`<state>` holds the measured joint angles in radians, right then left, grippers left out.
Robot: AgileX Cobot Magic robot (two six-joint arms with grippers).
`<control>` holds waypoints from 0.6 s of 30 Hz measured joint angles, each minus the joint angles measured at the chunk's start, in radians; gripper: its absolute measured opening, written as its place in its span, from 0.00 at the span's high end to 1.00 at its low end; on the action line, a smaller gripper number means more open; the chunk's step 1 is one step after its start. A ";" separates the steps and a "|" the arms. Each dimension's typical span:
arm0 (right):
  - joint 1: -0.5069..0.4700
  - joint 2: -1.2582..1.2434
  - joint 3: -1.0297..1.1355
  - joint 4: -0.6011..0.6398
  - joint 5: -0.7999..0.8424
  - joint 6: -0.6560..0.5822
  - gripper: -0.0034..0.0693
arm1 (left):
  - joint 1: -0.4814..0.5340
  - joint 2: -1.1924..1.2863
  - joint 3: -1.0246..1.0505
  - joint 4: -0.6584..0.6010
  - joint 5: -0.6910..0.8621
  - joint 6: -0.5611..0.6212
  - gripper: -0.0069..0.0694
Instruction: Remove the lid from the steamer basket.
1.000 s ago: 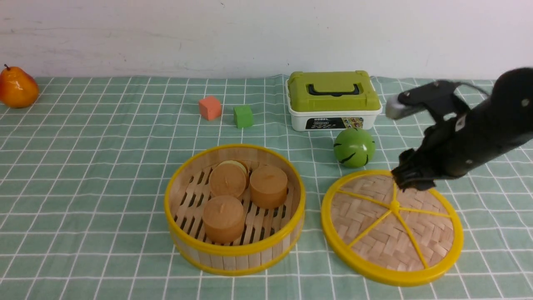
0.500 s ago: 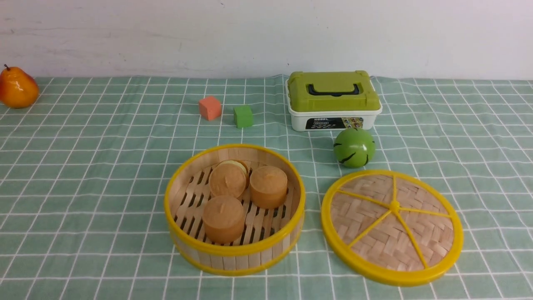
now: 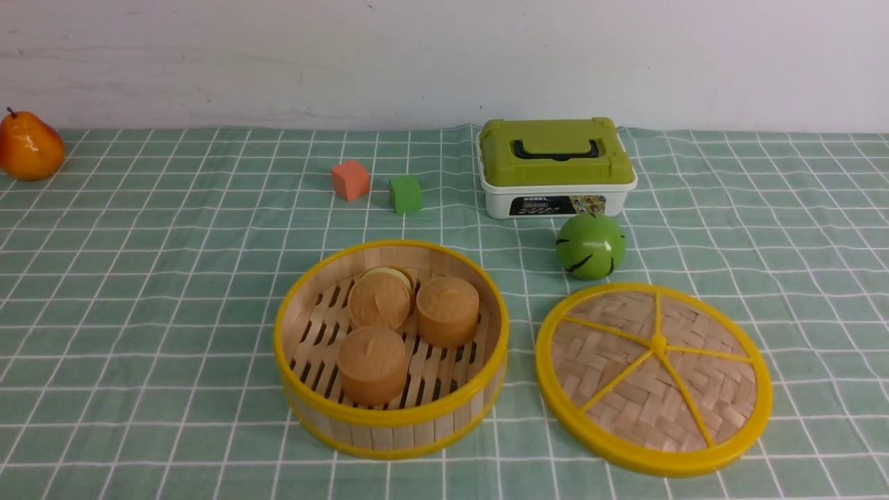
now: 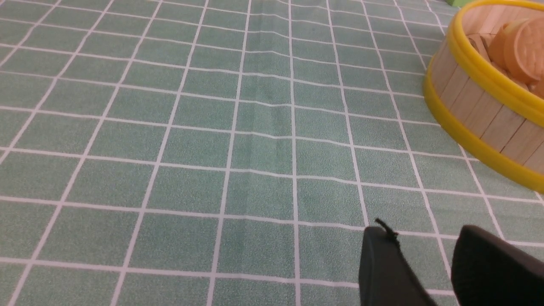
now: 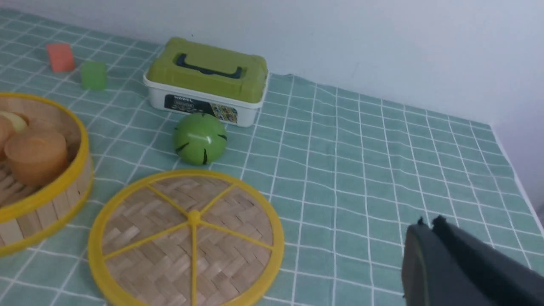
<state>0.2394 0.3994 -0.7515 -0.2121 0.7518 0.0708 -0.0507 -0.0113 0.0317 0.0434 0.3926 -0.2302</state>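
The steamer basket [image 3: 389,434] stands uncovered at the middle of the checked cloth, with round brown buns [image 3: 448,309] on its slatted floor. The lid [image 3: 649,389] lies flat on the cloth just to its right, apart from it. Neither arm appears in the front view. In the right wrist view my right gripper [image 5: 430,223] is shut on nothing, hanging over bare cloth beyond the lid [image 5: 187,238] on the side away from the basket [image 5: 46,204]. In the left wrist view my left gripper [image 4: 425,238] is open and empty over the cloth, off to one side of the basket [image 4: 480,110].
A white box with a green lid [image 3: 555,167] stands at the back, with a green striped ball [image 3: 590,245] in front of it, close to the lid's far edge. A red cube [image 3: 350,180] and a green cube [image 3: 405,194] sit behind the basket. A pear [image 3: 29,146] lies far left.
One second ago my right arm reached over the lid's far edge; it has since pulled back out of the front view and its gripper has shut. The lid and basket have not moved.
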 joint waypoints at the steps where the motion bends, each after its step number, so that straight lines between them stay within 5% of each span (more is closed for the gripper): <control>1: 0.000 0.000 0.000 -0.001 0.013 0.000 0.97 | 0.000 0.000 0.000 0.000 0.000 0.000 0.60; 14: 0.000 -0.010 0.031 0.009 0.012 0.000 0.96 | 0.000 0.000 0.000 0.000 0.000 0.000 0.60; 18: 0.000 -0.068 0.161 0.174 -0.106 0.000 0.95 | 0.000 0.000 0.000 0.000 0.000 0.000 0.60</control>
<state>0.2394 0.3318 -0.5905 -0.0377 0.6457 0.0708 -0.0507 -0.0113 0.0317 0.0434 0.3926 -0.2302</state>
